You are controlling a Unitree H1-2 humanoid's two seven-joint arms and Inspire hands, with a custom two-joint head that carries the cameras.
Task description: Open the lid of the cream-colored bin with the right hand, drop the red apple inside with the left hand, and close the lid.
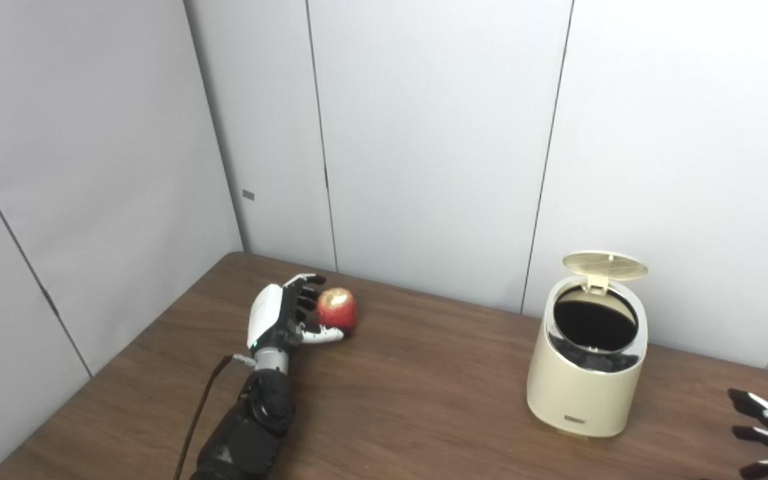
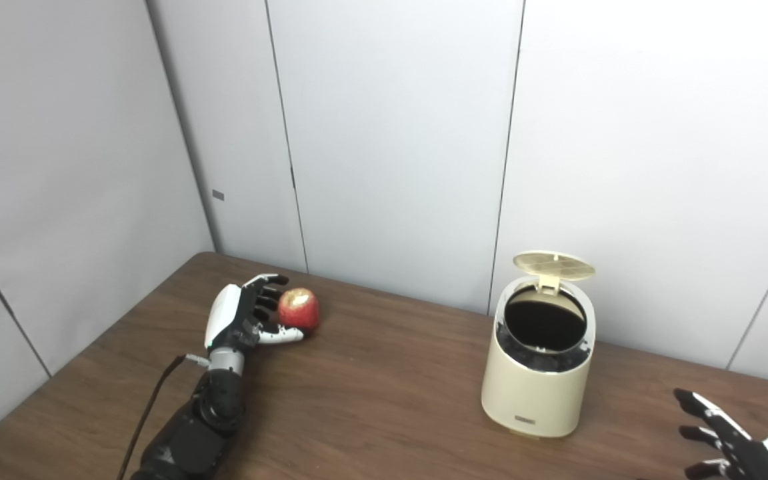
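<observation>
Left eye view: red apple (image 1: 337,308) sat on the table (image 1: 424,400), left hand (image 1: 282,316) cupped loosely against it, probably not clamped yet. Looked firm, smooth, rollable, so wrap its sides.
Right eye view: cream-colored bin (image 2: 536,380) had its lid (image 2: 553,264) up; right hand (image 2: 724,440) spread, empty.

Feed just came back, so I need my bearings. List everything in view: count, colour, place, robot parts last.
apple: one, red with a pale top, far left of the table, against the left hand's fingers.
bin: one, cream, right of the table, black liner showing inside.
lid: one, cream, hinged up at the bin's back; bin open.
table: one, dark brown wood, against the walls.
wall panels: several, pale grey, behind and to the left.
left hand: one, black and white, cupped beside the apple; grasp unclear.
right hand: one, black, lower right corner, fingers spread, holding nothing.
</observation>
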